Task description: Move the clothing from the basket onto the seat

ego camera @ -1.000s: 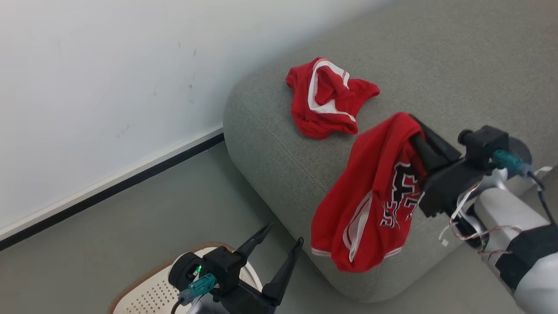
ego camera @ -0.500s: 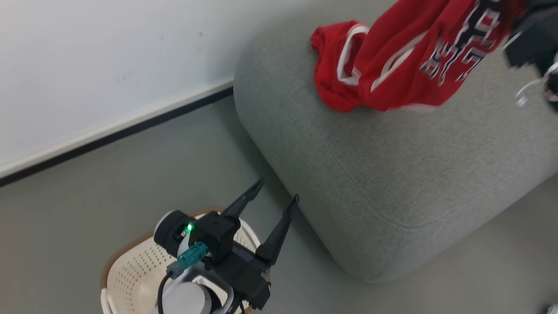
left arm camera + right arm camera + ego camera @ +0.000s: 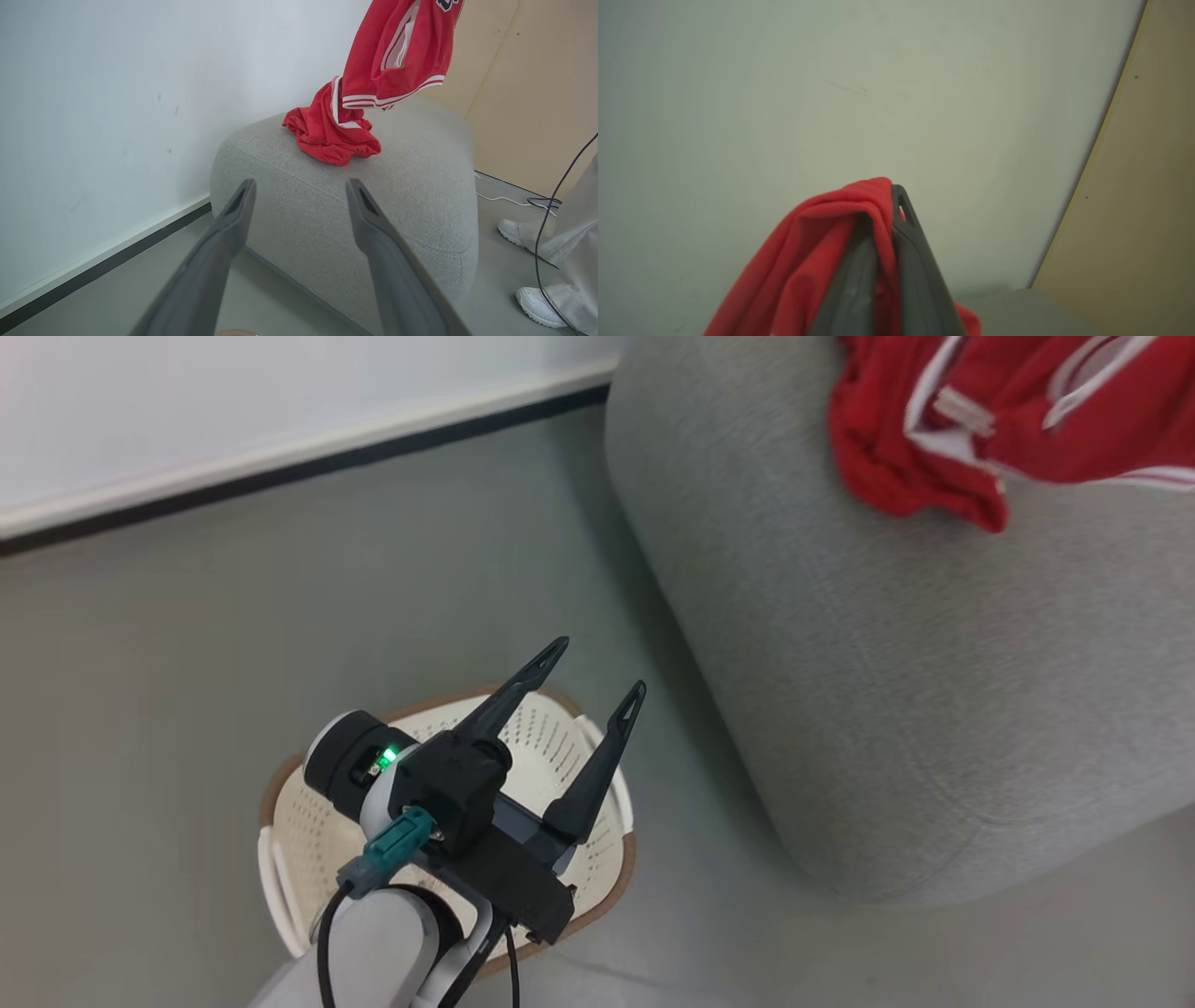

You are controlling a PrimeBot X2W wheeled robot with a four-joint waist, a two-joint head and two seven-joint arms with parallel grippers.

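Observation:
A crumpled red garment with white trim (image 3: 327, 135) lies on the light-grey seat (image 3: 420, 196) near its far end. Above it hangs the red jersey (image 3: 397, 46), clear of the cushion, with my right gripper (image 3: 887, 200) shut on a fold of its red cloth (image 3: 808, 261) and pointing toward the wall. In the head view both red garments (image 3: 896, 467) show blurred at the top right on the seat (image 3: 887, 691). My left gripper (image 3: 599, 665) is open with nothing in it above the cream basket (image 3: 308, 817), and in its own view the left gripper (image 3: 300, 183) faces the seat.
A white wall with a black skirting strip (image 3: 280, 467) runs behind the grey floor (image 3: 187, 635). A person's white shoes (image 3: 511, 231) and a black cable (image 3: 556, 196) are on the floor to the right of the seat. A tan panel (image 3: 537, 93) stands behind.
The head camera has swung down and left, so the basket shows more fully. My right gripper has lifted the jersey from the seat's front edge to above the other garment. My left gripper stays open.

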